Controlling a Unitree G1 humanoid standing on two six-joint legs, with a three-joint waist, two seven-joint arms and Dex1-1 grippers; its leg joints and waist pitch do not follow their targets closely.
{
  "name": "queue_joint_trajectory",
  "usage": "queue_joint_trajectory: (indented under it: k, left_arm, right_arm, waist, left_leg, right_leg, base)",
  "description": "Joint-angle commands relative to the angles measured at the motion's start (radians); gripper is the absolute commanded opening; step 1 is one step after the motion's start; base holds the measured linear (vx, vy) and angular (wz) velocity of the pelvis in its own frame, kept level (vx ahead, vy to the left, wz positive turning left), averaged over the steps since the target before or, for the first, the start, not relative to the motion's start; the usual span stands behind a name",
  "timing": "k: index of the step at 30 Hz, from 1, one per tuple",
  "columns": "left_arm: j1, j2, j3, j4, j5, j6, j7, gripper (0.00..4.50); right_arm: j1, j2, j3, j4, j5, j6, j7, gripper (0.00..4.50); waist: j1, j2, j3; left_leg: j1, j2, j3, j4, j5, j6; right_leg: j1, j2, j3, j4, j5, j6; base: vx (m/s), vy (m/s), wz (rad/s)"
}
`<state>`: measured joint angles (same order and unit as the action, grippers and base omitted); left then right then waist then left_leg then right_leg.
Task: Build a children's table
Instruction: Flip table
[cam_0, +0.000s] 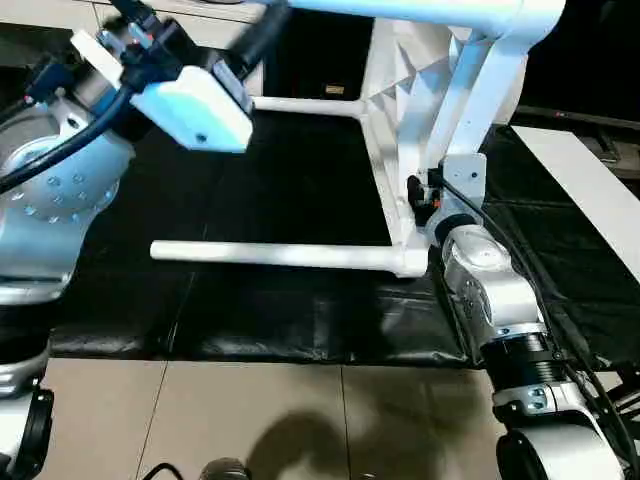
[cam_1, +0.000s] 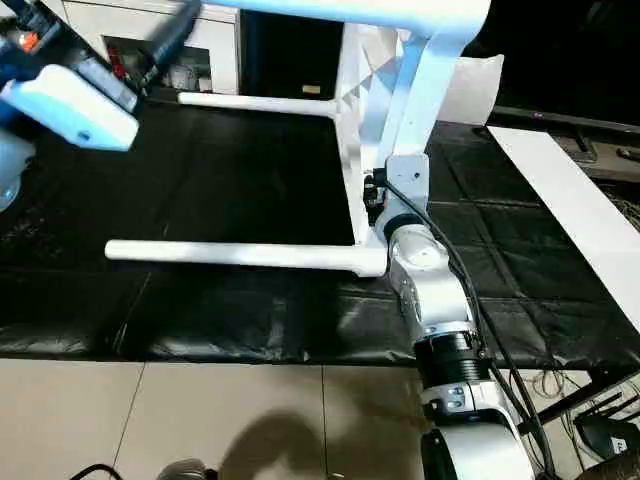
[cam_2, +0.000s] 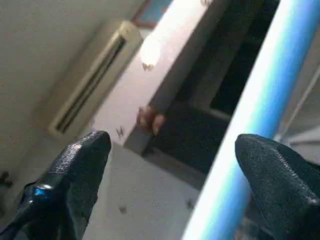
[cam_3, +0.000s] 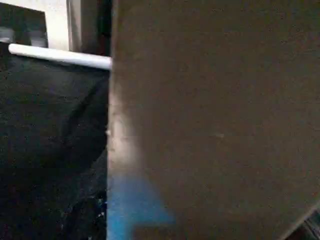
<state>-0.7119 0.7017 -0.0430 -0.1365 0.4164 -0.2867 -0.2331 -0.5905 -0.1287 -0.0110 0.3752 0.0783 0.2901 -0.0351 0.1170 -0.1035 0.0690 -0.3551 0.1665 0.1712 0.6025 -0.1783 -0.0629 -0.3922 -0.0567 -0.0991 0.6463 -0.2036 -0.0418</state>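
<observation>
Black mat (cam_0: 300, 200) covers the work area, tan floor tiles (cam_0: 250, 410) along its near edge. The children's table (cam_0: 400, 150) stands on its side on the mat, top (cam_0: 395, 120) upright w/ ribbed underside facing the robot's left; top's long axis runs away from the robot. Two legs lie level, pointing left, parallel to each other: near leg (cam_0: 270, 255) just above the mat, its corner socket (cam_0: 412, 262) at the top's near bottom corner; far leg (cam_0: 305, 104) further back. An upper leg (cam_0: 400, 10) crosses overhead, also pointing left.

Open room: wide bare mat btwn the two low legs and left of them. Flat white board (cam_0: 590, 190) lies to the right, apart from the table. White cabinet (cam_1: 150, 50) at the back left.

Right gripper (cam_0: 425, 200) sits against the top's near edge just above the socket; fingers hidden, can't tell if clamped. Left gripper (cam_2: 175, 180) is raised near the upper leg, fingers (cam_2: 75, 170) wide apart; leg passes close to one pad, contact unclear.
</observation>
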Motion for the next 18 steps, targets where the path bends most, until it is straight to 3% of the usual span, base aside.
queue_joint_trajectory:
  k: [1,5,8,10,12,16,18]
  left_arm:
    - [-0.014,-0.002,-0.004,-0.005,0.011,0.002,0.003,4.5]
    - [-0.016,-0.002,-0.005,0.003,0.013,0.01,0.0,4.5]
    - [-0.085,-0.013,-0.054,0.166,0.012,0.082,-0.052,4.5]
    - [-0.114,-0.027,-0.057,0.212,0.017,0.072,-0.042,4.14]
    - [-0.136,-0.039,-0.06,0.249,0.026,0.062,-0.03,4.14]
    - [-0.179,-0.059,-0.079,0.328,0.047,0.057,-0.021,3.71]
    - [-0.2,-0.068,-0.084,0.357,0.031,0.069,-0.028,3.55]
  right_arm:
    - [-0.016,-0.021,-0.011,0.019,-0.031,-0.001,-0.015,2.01]
    - [-0.016,-0.021,-0.011,0.018,-0.032,-0.001,-0.014,2.0]
    - [-0.031,-0.033,0.005,0.011,-0.052,-0.01,-0.005,1.99]
    - [-0.035,-0.039,0.014,0.005,-0.063,-0.01,-0.001,1.99]
    - [-0.037,-0.042,0.02,0.0,-0.069,-0.009,0.002,1.99]
    - [-0.037,-0.05,0.031,-0.014,-0.08,-0.005,0.008,1.99]
    - [-0.039,-0.057,0.035,-0.022,-0.088,-0.006,0.011,1.99]
  waist:
    - [-0.001,0.029,-0.066]
    - [-0.001,0.029,-0.066]
    - [0.003,0.027,-0.066]
    - [0.003,0.027,-0.066]
    - [0.006,0.028,-0.071]
    - [0.007,0.027,-0.077]
    - [0.008,0.032,-0.075]
  left_leg:
    - [0.011,0.067,-0.034,-0.076,-0.269,-0.092]
    - [0.011,0.067,-0.033,-0.076,-0.27,-0.09]
    - [0.012,0.059,-0.031,-0.074,-0.272,-0.084]
    - [0.009,0.059,-0.032,-0.075,-0.265,-0.082]
    - [0.008,0.065,-0.033,-0.073,-0.237,-0.083]
    - [0.001,0.064,-0.031,-0.07,-0.173,-0.073]
    - [0.003,0.065,-0.03,-0.069,-0.169,-0.071]
  right_leg:
    - [0.037,-0.107,0.078,-0.082,-0.234,-0.083]
    - [0.036,-0.107,0.078,-0.082,-0.231,-0.087]
    - [0.034,-0.105,0.078,-0.088,-0.275,-0.071]
    - [0.036,-0.106,0.077,-0.091,-0.282,-0.063]
    - [0.037,-0.109,0.078,-0.085,-0.231,-0.072]
    - [0.044,-0.107,0.078,-0.07,-0.113,-0.093]
    - [0.043,-0.107,0.077,-0.071,-0.092,-0.103]
  base:
    - [0.0,0.0,0.0]
    - [0.0,0.0,0.0]
    - [0.0,0.0,0.0]
    - [0.0,0.0,0.0]
    - [0.0,0.0,0.0]
    - [0.0,0.0,0.0]
    - [0.0,0.0,0.0]
